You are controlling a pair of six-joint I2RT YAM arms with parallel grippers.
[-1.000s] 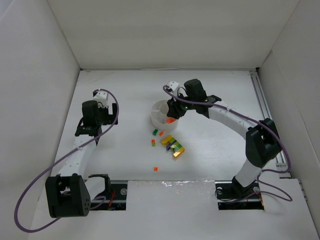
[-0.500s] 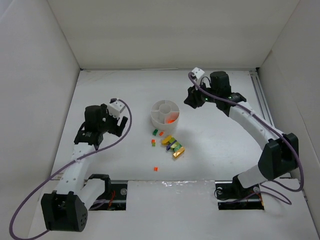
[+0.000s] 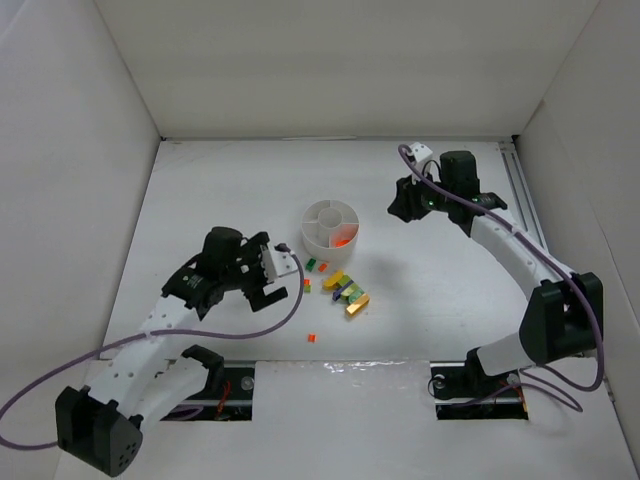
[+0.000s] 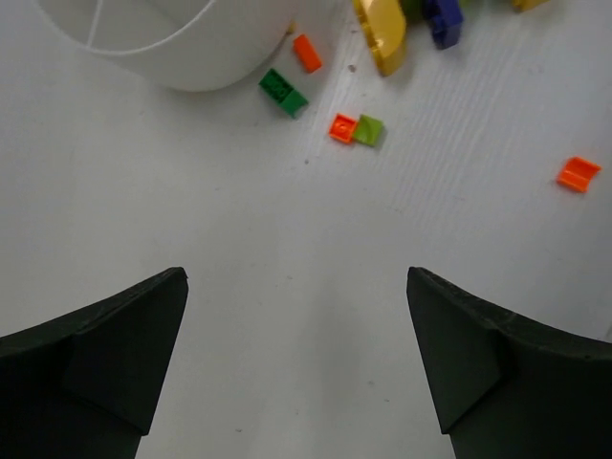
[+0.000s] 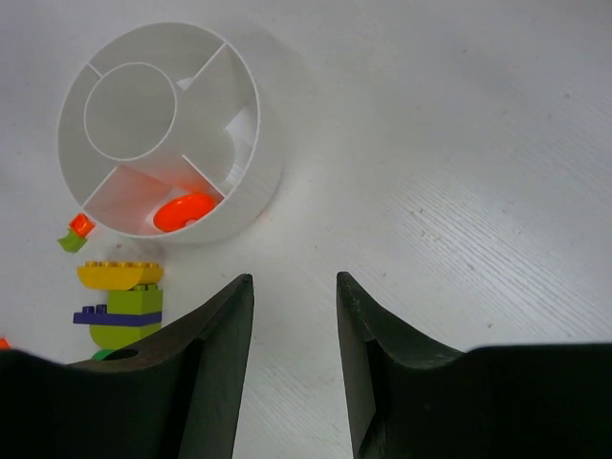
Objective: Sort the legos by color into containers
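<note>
Overhead view, clock bearings taken from the round white divided dish [image 3: 306, 232] near the table's centre.

Left gripper [image 3: 280, 270]: at about 8 o'clock, near the dish and well above the table. Its wrist camera shows the fingers spread wide with only bare table between them.

Right gripper [image 3: 403, 205]: at about 3 o'clock, apart from the dish. Its wrist view shows the fingers drawn close with a narrow gap between them, and nothing pinched.

Dish contents: one orange-red piece [image 5: 184, 211] lies in the wedge at 5 o'clock. The other compartments and the central well show white.

Loose legos, all on the table:
- dark green brick [image 4: 283, 93] and orange brick [image 4: 307, 53], just beside the dish wall at 6 o'clock;
- an orange bit touching a light green bit [image 4: 356, 128], slightly nearer the arms;
- multicolour clump [image 3: 345, 290] of yellow, green and purple, at 6 o'clock;
- lone orange bit [image 3: 311, 338], farthest out at 6 o'clock.
</note>
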